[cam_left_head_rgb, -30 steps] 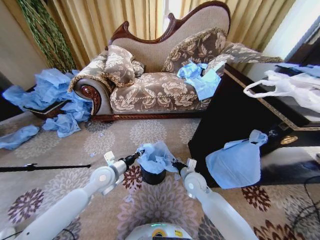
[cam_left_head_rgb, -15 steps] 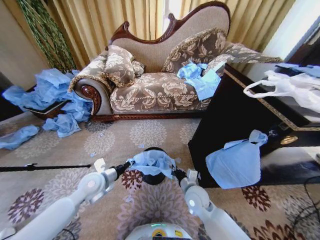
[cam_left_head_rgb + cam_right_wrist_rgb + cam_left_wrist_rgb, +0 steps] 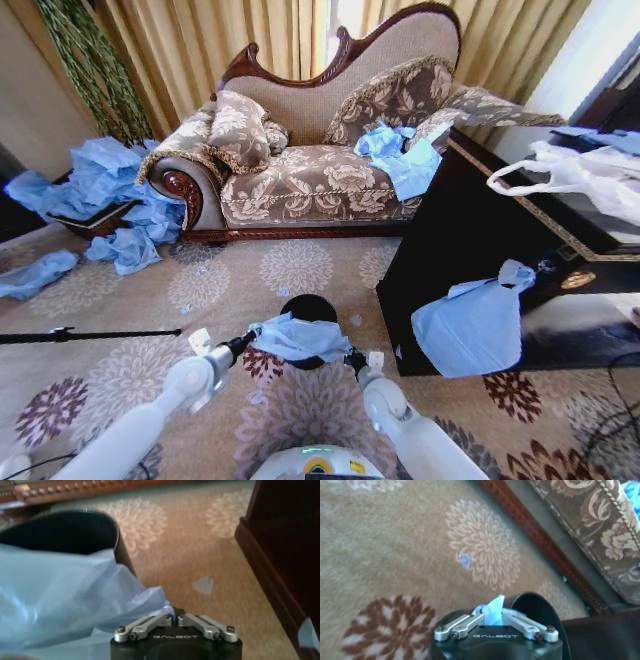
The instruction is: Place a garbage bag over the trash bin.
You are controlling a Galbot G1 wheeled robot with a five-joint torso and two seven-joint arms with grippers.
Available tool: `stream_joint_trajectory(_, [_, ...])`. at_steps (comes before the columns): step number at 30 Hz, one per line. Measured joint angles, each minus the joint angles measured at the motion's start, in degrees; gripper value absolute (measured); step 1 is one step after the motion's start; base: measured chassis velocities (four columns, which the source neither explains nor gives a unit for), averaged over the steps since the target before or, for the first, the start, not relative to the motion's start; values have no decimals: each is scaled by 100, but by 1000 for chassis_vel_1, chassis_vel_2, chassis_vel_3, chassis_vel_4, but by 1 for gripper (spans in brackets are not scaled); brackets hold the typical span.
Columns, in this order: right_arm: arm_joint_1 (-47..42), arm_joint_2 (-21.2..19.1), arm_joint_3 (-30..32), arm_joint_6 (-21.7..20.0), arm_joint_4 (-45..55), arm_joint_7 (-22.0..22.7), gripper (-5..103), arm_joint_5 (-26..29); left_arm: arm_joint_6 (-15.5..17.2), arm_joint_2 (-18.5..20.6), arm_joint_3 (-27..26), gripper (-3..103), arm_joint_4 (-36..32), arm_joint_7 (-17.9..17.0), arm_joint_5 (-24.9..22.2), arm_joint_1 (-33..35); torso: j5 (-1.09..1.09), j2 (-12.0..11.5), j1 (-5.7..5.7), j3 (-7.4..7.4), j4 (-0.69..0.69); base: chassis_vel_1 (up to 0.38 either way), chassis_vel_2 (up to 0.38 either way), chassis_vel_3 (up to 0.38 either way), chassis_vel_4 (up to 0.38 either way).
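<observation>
From the head view, the bag (image 3: pixel 298 338) lay stretched crosswise over the near half of the bin (image 3: pixel 308 307), its long axis running side to side between the two grippers, while the far part of the bin's dark mouth stayed uncovered. The bin stood upright on the carpet (image 3: pixel 200 290), between the sofa (image 3: pixel 310 180) and the robot, just left of the cabinet (image 3: pixel 470 240). The left wrist view added what the head could not show: the left gripper (image 3: pixel 494 617) had its fingers pinched on a small upright tab of bag film, with the bin rim just beyond. The right wrist view showed the right gripper (image 3: pixel 172 619) closed narrow on the bag's edge, the film spreading away toward the bin's open mouth. Both arms reached forward and inward from low in front of the robot, the left gripper (image 3: pixel 240 346) at the bag's left end and the right gripper (image 3: pixel 352 360) at its right end.
</observation>
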Motion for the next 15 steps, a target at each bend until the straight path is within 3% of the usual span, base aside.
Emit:
stream_joint_trajectory(6, [165, 94, 96, 137, -150, -56, 0, -192, -85, -177, 186, 0, 391, 235, 60, -347, 1, 0, 0, 0, 1, 0, 0, 0, 0])
stream_joint_trajectory(15, [1, -62, 267, 166, 314, -65, 0, -235, -134, -115, -56, 0, 148, 442, -110, -145, 2, 0, 0, 0, 1, 0, 0, 0, 0])
